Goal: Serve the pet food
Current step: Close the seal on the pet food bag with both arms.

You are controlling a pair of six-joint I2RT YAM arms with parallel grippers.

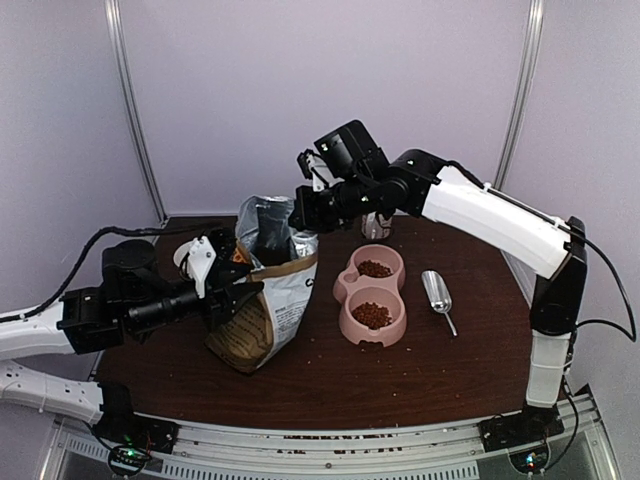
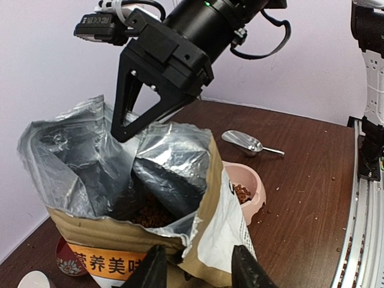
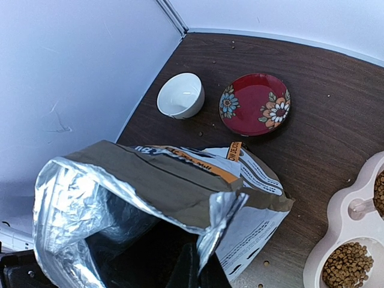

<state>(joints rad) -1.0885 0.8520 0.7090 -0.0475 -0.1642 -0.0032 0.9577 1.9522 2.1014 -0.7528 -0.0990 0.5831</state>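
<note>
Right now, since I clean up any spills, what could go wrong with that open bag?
The bag leans, its foil rim pinched in the right hand; the thin foil might slip or tear, dumping kibble on the table. Tipped further, it could hit the pink bowl beside it.

A robot test booth: plain pale wall panels (image 1: 300, 90) enclose a brown table (image 1: 420, 370) on metal rails (image 1: 330, 440).

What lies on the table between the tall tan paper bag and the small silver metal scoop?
The pink plastic double bowl, brown kibble in both cups, stands between them; the top view shows it.
</note>
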